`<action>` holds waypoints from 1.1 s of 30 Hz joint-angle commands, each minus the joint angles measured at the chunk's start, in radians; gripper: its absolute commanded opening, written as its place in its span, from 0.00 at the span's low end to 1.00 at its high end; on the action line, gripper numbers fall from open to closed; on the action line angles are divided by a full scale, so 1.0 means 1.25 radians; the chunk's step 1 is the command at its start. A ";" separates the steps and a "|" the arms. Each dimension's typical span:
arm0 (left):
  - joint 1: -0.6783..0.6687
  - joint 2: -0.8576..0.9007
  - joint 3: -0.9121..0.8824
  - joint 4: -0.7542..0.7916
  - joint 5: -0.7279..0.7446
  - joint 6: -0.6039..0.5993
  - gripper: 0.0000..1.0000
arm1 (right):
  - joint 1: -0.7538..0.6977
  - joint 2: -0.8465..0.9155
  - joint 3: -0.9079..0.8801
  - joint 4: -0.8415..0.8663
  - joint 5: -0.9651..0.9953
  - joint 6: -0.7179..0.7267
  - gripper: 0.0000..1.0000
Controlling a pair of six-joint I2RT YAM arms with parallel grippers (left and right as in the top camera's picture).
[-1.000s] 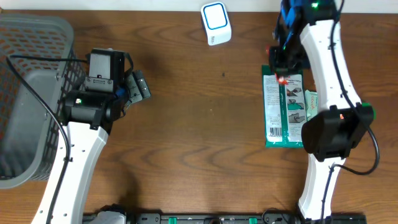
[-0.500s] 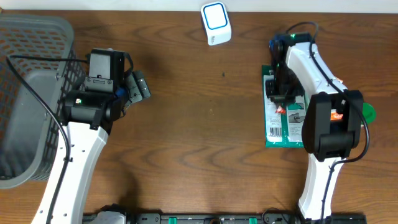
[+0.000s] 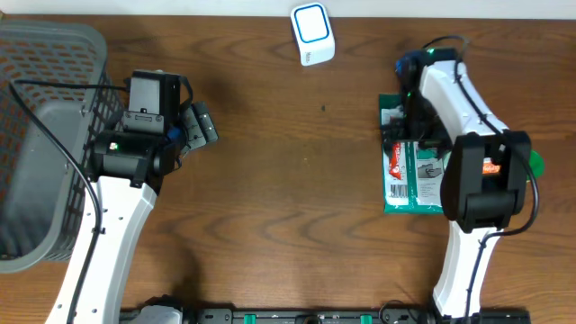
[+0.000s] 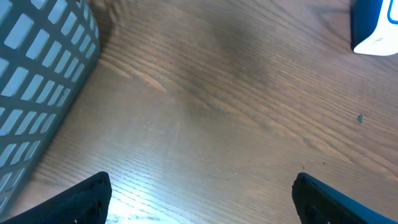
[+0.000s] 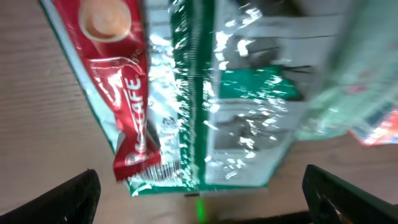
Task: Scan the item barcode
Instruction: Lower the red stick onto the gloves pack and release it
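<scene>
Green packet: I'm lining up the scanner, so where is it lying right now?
In the overhead view, the green packet lies flat on the right side of the table, beneath the open right gripper, below and to the right of the white scanner.

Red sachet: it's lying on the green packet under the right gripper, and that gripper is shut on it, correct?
Not shut. The right wrist view shows the right gripper open, its jaws wide apart and gripping nothing. The red sachet does lie on the green packet below it.
</scene>
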 commanded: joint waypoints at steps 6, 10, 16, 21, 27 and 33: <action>0.002 -0.002 0.010 0.001 -0.010 0.010 0.93 | -0.003 0.002 0.182 -0.046 0.006 0.006 0.99; 0.002 -0.002 0.010 0.001 -0.010 0.010 0.93 | 0.000 0.002 0.193 -0.043 0.007 0.006 0.99; 0.002 -0.002 0.010 0.001 -0.010 0.010 0.93 | 0.000 0.002 0.192 -0.025 0.006 0.006 0.99; 0.002 -0.002 0.010 0.001 -0.010 0.010 0.93 | 0.000 0.002 0.192 -0.014 0.007 0.006 0.99; 0.002 -0.002 0.010 0.001 -0.010 0.010 0.93 | 0.000 0.002 0.192 -0.013 0.007 0.006 0.99; 0.002 -0.002 0.010 0.001 -0.010 0.010 0.93 | 0.002 0.002 0.192 -0.012 0.007 0.006 0.99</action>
